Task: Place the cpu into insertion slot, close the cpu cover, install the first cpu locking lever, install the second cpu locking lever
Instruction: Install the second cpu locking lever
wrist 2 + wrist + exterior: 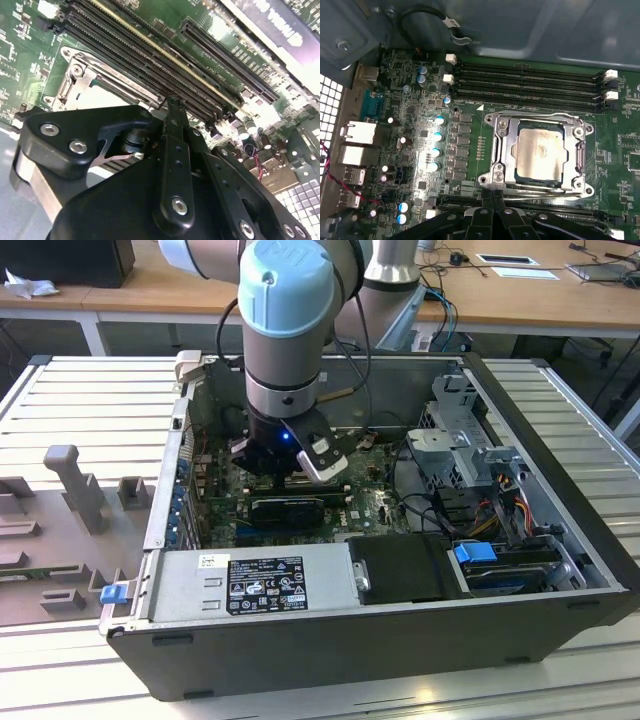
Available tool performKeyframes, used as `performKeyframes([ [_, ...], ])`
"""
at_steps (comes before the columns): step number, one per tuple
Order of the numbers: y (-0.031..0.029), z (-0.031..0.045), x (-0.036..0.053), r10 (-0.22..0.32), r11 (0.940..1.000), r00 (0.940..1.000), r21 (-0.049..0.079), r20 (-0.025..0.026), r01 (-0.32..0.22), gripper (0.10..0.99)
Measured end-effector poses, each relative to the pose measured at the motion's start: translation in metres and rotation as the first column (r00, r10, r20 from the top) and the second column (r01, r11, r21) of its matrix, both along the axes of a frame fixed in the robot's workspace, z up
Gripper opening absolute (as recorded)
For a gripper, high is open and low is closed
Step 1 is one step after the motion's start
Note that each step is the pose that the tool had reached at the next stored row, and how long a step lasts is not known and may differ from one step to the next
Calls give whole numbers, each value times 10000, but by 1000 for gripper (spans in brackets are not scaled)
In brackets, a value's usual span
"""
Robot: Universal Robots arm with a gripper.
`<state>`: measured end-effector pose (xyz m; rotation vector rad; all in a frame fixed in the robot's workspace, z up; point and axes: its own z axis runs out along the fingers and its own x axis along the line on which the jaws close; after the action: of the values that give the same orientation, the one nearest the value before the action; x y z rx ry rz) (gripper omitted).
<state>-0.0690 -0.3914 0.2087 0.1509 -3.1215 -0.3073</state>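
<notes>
Down inside the open computer case (pixel 400 640), the arm's fingers (pixel 492 200) hang low over the green motherboard (pixel 470 145). In the first wrist view the two tips are pressed together with no gap between them, and nothing is held in them. Their tips sit right at the near edge of the socket (pixel 536 153), at or just over the thin lever bar that runs along that edge; whether they touch it cannot be told.

Just beyond the fingertips, the chip (pixel 539 150) lies flat in the socket, its pale metallic top showing through the cut-out of the cover (pixel 502 145). That grey metal frame lies down flat around the chip.

Past the socket from the fingers run the long black memory slots (pixel 530 82). In the second wrist view the closed fingers (pixel 172 107) point toward the other bank of memory slots, on the opposite side of the socket, with a corner of the socket frame (pixel 75 75) beside them.
</notes>
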Motion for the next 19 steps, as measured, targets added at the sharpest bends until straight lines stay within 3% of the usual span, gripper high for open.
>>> performKeyframes([
  [8,1,-69,-6,1,9986,10000,526,12,-2,106],
  [15,1,-118,-48,11,9970,10000,779,17,-13,106],
  [19,0,-103,-85,14,9966,10000,825,20,-15,106],
])
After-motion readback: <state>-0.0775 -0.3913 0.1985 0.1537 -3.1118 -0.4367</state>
